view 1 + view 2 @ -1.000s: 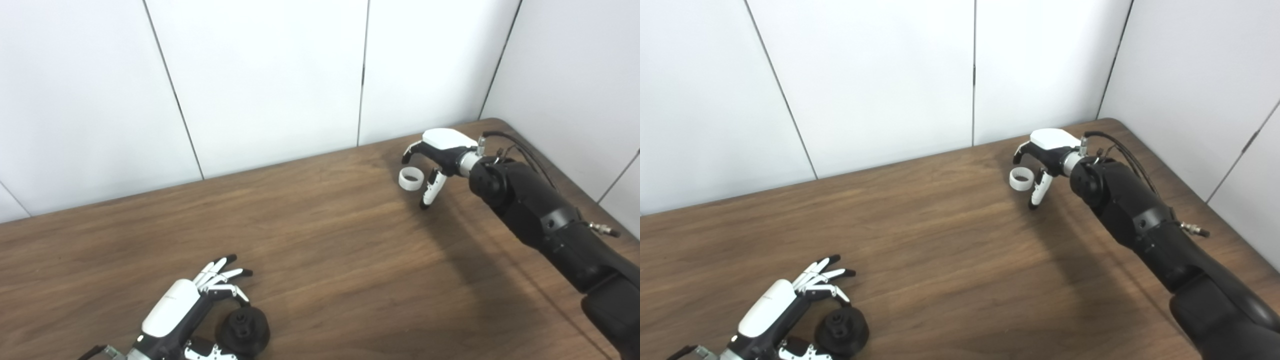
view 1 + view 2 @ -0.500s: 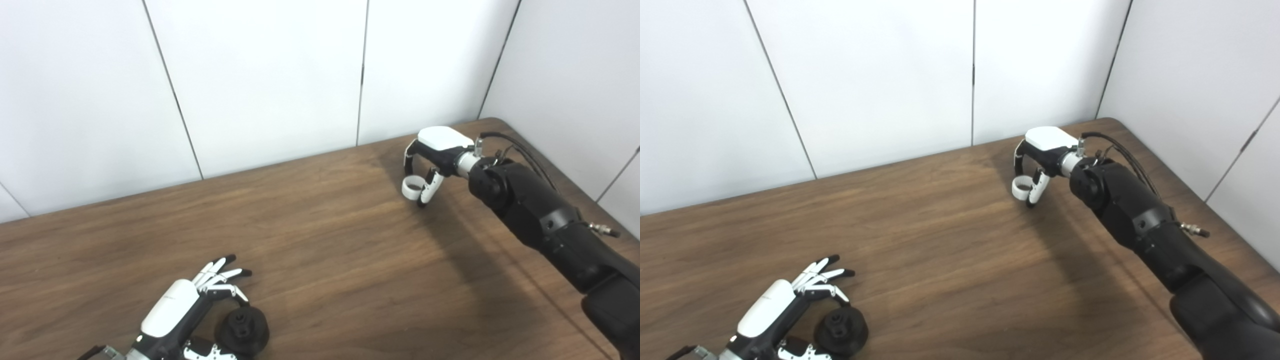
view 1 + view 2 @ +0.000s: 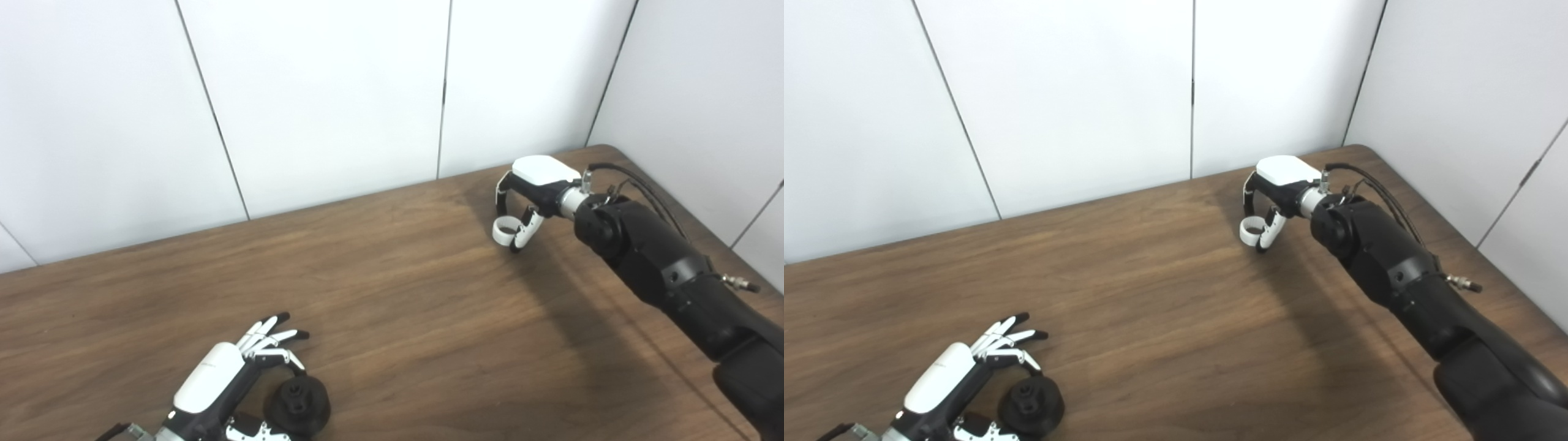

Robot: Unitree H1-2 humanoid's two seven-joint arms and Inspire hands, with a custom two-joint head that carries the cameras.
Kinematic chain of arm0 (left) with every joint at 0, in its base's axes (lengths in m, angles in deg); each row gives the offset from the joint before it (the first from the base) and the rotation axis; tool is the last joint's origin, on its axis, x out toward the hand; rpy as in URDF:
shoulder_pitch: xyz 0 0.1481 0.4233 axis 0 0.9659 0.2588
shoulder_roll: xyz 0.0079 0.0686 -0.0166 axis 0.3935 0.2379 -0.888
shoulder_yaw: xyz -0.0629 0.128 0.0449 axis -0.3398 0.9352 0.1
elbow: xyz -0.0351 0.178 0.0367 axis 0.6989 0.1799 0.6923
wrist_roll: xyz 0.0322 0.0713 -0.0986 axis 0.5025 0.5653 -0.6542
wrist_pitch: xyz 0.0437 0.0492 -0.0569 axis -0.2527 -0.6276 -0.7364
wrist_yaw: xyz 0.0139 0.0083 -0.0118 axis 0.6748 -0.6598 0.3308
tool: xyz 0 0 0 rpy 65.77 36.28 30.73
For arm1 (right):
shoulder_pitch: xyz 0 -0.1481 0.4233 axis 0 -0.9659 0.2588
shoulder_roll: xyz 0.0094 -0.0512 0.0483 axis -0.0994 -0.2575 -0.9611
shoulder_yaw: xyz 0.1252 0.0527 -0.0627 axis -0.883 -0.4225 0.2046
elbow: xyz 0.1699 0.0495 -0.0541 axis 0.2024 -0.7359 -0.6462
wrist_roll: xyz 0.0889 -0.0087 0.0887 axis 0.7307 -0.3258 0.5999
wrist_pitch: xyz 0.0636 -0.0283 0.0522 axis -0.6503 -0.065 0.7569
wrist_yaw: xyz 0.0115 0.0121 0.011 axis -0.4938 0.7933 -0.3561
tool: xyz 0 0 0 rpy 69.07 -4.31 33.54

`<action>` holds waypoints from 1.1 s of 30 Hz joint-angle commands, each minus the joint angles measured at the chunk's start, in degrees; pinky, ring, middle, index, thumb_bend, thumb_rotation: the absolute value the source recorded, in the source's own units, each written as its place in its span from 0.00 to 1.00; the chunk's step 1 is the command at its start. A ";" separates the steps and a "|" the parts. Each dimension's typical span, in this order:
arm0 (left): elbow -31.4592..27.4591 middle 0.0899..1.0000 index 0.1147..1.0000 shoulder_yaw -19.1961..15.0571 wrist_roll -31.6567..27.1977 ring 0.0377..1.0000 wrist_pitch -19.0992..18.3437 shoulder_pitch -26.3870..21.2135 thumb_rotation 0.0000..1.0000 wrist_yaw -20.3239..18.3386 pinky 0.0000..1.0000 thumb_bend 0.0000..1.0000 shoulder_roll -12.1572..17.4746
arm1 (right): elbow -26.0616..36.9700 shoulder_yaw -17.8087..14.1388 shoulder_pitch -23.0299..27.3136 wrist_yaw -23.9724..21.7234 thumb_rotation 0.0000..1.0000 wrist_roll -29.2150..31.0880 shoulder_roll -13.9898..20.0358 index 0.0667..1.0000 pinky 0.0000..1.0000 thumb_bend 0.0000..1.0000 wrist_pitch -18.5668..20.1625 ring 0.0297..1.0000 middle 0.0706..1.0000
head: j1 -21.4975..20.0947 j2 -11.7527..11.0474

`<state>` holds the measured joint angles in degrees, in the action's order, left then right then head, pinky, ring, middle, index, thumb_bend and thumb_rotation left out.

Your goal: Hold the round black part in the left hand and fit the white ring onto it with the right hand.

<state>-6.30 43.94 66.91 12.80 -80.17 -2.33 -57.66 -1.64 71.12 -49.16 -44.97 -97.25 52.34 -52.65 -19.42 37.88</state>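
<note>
The round black part [image 3: 297,404] rests on the table near the front left. My left hand [image 3: 229,383] lies beside it, with one bent finger at its far edge and the thumb at its near edge; the other fingers are spread. The white ring [image 3: 503,231] is at the far right of the table. My right hand [image 3: 530,190] arches over it, fingers and thumb closed on the ring. The ring also shows in the right eye view [image 3: 1251,231].
The wooden table [image 3: 398,306] has a rounded far right corner. White wall panels stand right behind its far edge and along its right side. My right forearm [image 3: 661,269] stretches over the right part of the table.
My right hand has curled its fingers and thumb in and closed on the white ring, which shifted slightly toward me. My left hand and the black part have not moved.
</note>
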 commanded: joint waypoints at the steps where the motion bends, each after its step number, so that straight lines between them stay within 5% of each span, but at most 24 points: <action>1: 0.75 0.85 0.42 0.81 2.35 1.00 -0.51 1.09 0.05 -2.67 1.00 0.52 0.90 | 0.65 -0.21 0.41 0.47 0.13 -0.59 0.34 0.45 0.90 0.53 0.07 0.89 0.77 | -0.01 0.01; 17: 4.32 0.87 0.42 -0.05 0.61 1.00 -0.43 -0.41 0.05 -1.33 1.00 0.52 -0.07 | 12.97 -2.89 -3.82 2.47 0.14 -0.83 0.97 0.45 1.00 0.53 -3.55 0.97 0.77 | 0.77 -0.36; 33: 6.94 0.86 0.42 -0.53 0.06 1.00 -0.42 -1.43 0.05 -1.61 1.00 0.52 -0.60 | 31.65 -2.78 -6.06 -3.96 0.14 1.29 -4.24 0.44 1.00 0.53 -7.23 1.00 0.80 | 1.34 -0.40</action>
<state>-3.04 43.22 65.69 13.09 -82.15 -3.26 -58.57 27.48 69.12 -57.28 -49.11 -96.61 47.91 -58.81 -18.11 37.44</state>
